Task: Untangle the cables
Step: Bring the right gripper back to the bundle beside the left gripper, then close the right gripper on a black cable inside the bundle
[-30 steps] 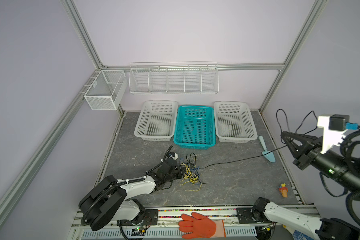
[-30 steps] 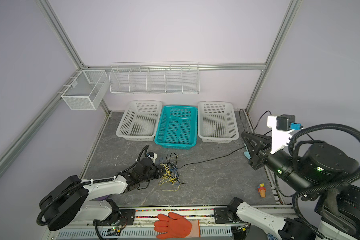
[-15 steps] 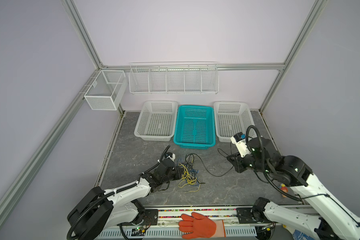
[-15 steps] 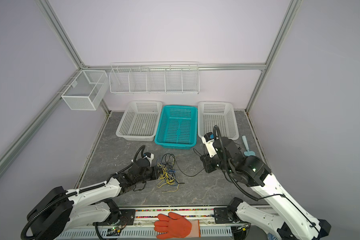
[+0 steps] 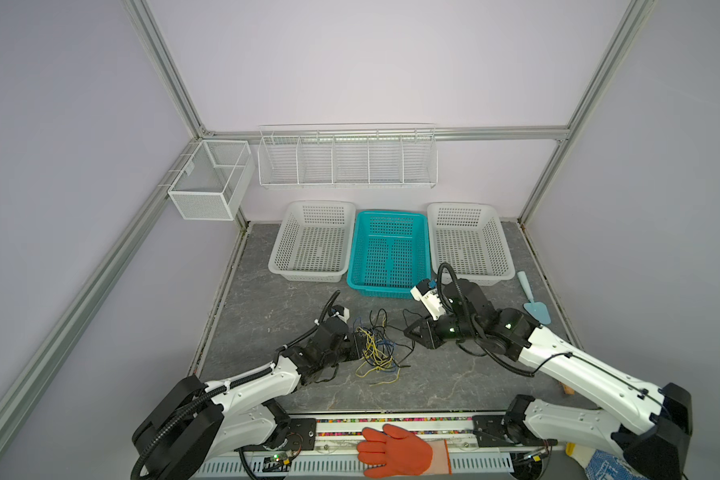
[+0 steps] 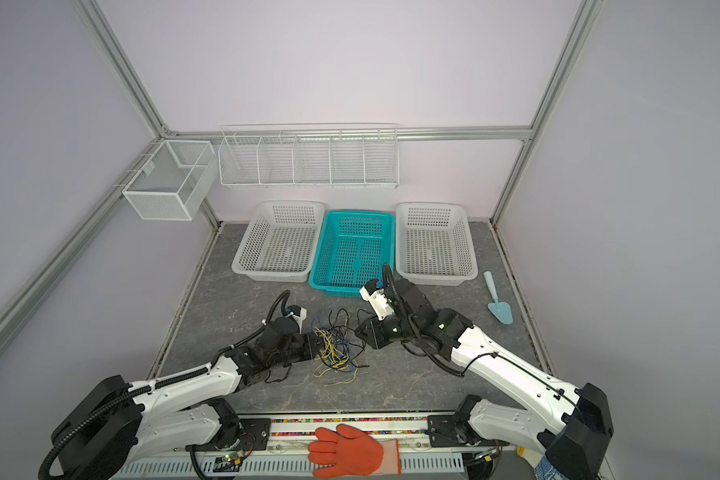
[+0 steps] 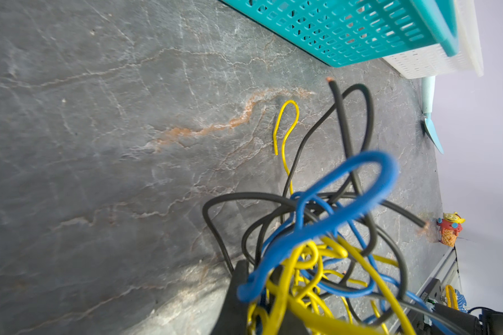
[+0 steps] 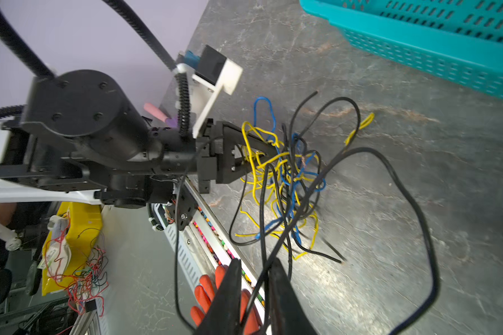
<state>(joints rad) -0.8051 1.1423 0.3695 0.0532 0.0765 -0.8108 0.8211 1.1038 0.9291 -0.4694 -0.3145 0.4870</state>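
My left gripper (image 5: 357, 345) clamps thin yellow-black-blue cables (image 5: 377, 349), lower centre; right gripper (image 5: 408, 331) ajar around black strand (image 8: 360, 149). Best: close, pull slowly, anchor steady.

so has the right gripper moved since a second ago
yes, the right gripper has swung left, from past the trowel over to the cables, just in front of the teal basket

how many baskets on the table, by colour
white baskets: 2
teal basket: 1
total: 3
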